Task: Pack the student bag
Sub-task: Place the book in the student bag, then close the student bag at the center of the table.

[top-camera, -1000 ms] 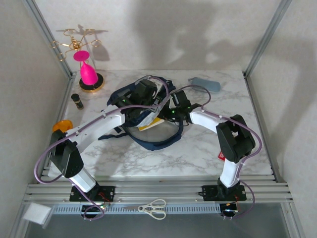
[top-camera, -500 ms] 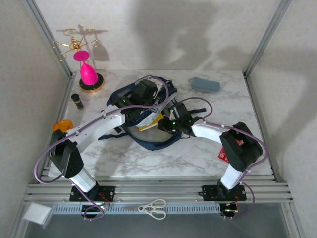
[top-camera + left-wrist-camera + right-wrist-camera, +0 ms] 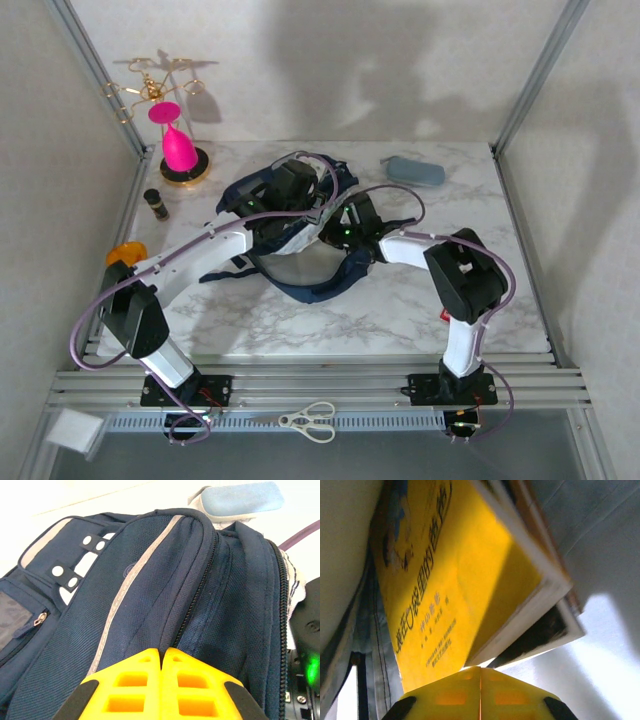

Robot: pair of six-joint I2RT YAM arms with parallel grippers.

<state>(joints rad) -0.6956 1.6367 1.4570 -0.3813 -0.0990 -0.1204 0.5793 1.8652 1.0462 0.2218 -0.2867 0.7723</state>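
Right tool closed by yellow Chinese-lettered book; left tool closed against student bag.

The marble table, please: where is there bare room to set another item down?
The widest bare patch is the near strip of the table, bordered by the student bag and the front edge. Another lies right, between the pencil case and the right arm. Centre and the left edge, by the small dark bottle, are crowded.
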